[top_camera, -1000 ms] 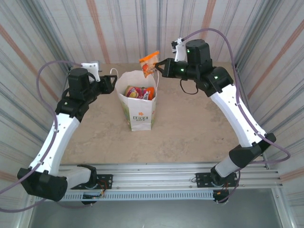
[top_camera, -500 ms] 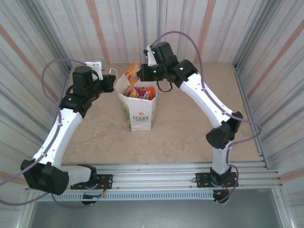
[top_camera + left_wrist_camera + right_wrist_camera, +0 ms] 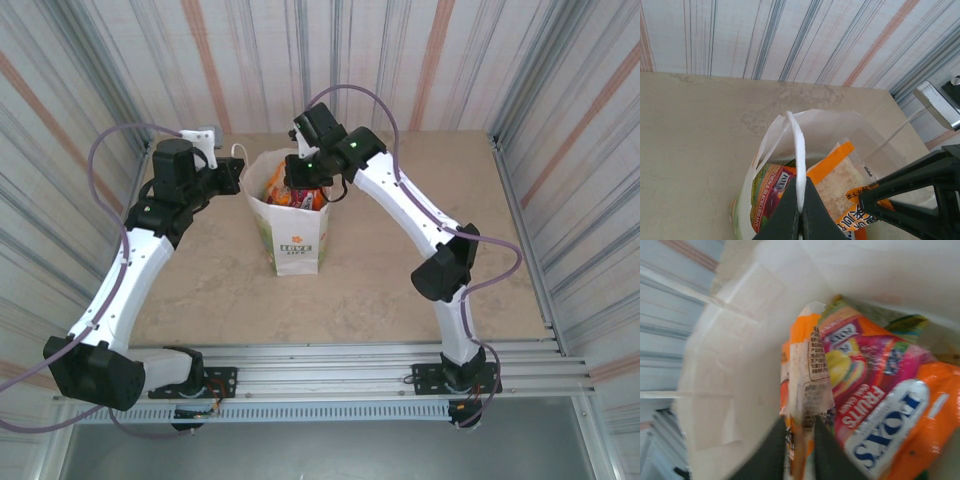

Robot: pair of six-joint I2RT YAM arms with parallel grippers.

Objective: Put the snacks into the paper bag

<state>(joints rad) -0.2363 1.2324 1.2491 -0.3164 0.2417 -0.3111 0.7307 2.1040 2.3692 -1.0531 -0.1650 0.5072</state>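
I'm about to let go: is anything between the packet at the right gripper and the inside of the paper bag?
Nothing visible. The orange-white packet, between the fingers of the right gripper, is already inside the mouth of the paper bag, beside the FOX'S packet. The left gripper pinches the bag handle.

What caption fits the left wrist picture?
Left gripper pinches the handle of the paper bag, snack packets tucked inside.
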